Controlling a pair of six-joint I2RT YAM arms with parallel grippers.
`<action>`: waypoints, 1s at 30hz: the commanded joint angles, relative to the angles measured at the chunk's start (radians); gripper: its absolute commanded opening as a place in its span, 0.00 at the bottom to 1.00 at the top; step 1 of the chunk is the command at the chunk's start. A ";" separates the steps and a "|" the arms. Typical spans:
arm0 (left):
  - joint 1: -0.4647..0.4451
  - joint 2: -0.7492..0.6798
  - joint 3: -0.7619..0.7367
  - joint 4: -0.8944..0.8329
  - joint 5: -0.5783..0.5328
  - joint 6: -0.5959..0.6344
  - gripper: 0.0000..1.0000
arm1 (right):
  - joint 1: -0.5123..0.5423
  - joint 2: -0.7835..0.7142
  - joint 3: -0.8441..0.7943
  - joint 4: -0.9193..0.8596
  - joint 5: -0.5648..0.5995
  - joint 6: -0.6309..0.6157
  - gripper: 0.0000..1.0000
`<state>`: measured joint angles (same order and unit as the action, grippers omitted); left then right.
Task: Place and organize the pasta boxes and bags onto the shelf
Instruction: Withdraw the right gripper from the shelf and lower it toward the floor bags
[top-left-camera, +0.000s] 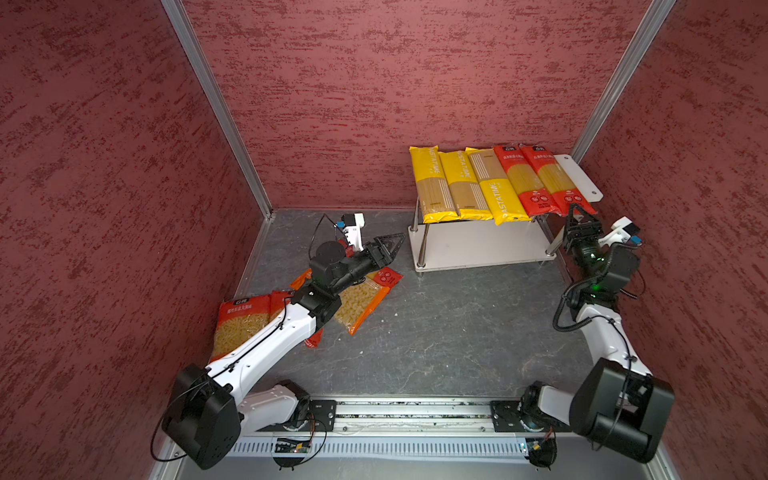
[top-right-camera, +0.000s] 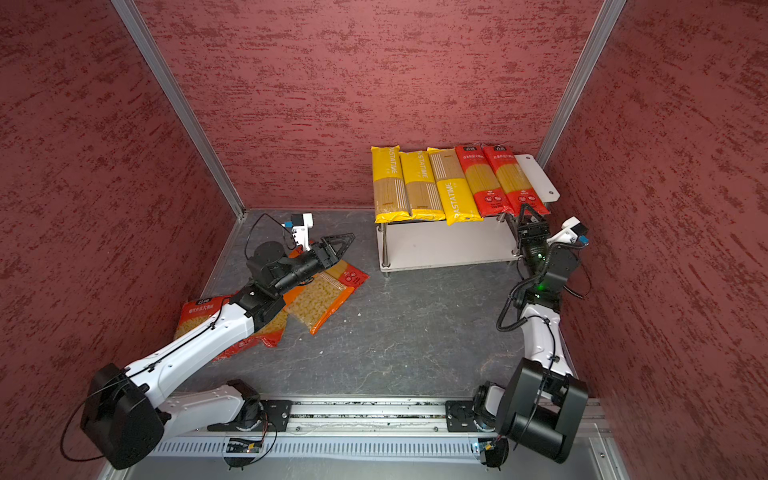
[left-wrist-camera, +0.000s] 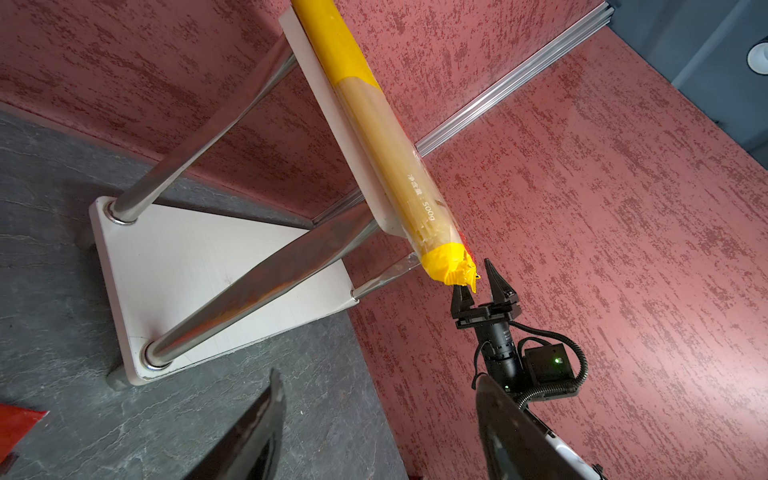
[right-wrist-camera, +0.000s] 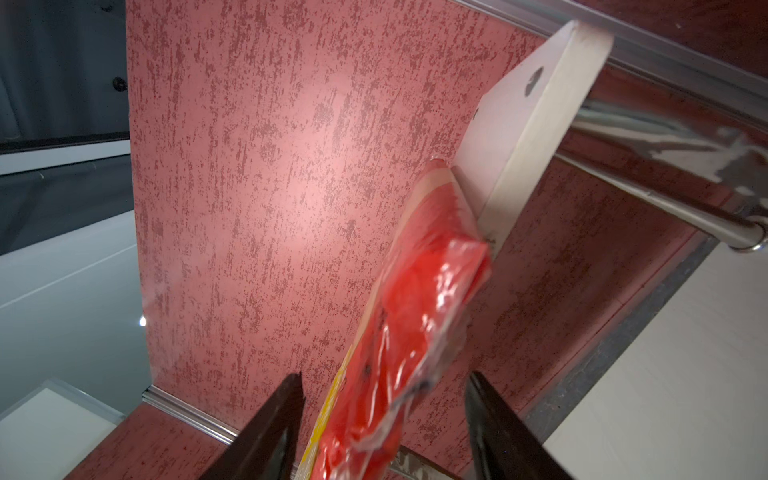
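Observation:
The shelf (top-left-camera: 582, 174) stands at the back right, and its top board carries five long packs side by side: three yellow PASTATIME packs (top-left-camera: 432, 183) and two red spaghetti packs (top-left-camera: 552, 178). My right gripper (top-left-camera: 579, 214) is at the rightmost red pack's (right-wrist-camera: 415, 311) overhanging near end. It is open, with a jaw on either side of the pack and a gap on both sides. On the floor at the left lie an orange short-pasta bag (top-left-camera: 361, 303), a wide red bag (top-left-camera: 241, 320) and a red pack end (top-left-camera: 388, 276), partly hidden under my left arm. Above them my left gripper (top-left-camera: 392, 245) hovers open and empty.
The shelf's lower board (top-left-camera: 478, 245) is bare between chrome legs (left-wrist-camera: 199, 145). Red textured walls close in on three sides, with aluminium posts (top-left-camera: 216, 104) in the back corners. The arms' base rail (top-left-camera: 415, 415) runs along the front edge. The right wall is close behind my right arm.

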<state>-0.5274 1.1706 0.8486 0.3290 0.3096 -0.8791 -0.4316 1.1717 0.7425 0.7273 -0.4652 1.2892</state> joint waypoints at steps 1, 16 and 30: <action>0.012 -0.022 -0.021 -0.051 -0.007 0.061 0.72 | 0.024 -0.078 -0.051 -0.048 -0.008 -0.032 0.65; 0.003 -0.069 -0.033 -0.568 -0.207 0.360 0.72 | 0.647 -0.439 -0.266 -0.406 0.436 -0.311 0.60; 0.113 -0.075 -0.194 -0.575 -0.144 0.282 0.72 | 1.291 0.005 -0.174 -0.438 0.769 -0.541 0.57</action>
<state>-0.4320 1.1137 0.6731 -0.2401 0.1520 -0.5858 0.7971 1.0920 0.4953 0.2977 0.2226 0.8196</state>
